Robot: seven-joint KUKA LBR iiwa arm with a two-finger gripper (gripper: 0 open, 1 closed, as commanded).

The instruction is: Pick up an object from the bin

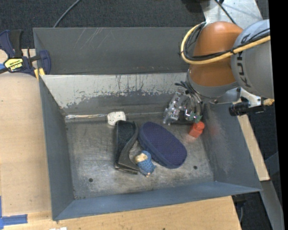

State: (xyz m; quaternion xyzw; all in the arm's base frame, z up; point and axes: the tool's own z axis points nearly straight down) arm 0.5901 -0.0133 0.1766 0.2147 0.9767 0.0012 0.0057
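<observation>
My gripper (pixel 179 112) hangs over the bin's back right part, just above and to the right of a dark blue oval pouch (pixel 162 145). A small red-orange piece (pixel 197 129) lies right below the gripper's right side. Left of the pouch lies a black folded case (pixel 124 145), and a small blue and tan figure (pixel 144 163) sits at its lower end. A white plug-like block (pixel 116 118) rests near the back wall, further left. Nothing shows between the fingers.
The orange-covered wrist and cables loom over the bin's right back corner. The things lie grouped in the middle of the bin floor; bare floor stretches to the left and along the front wall.
</observation>
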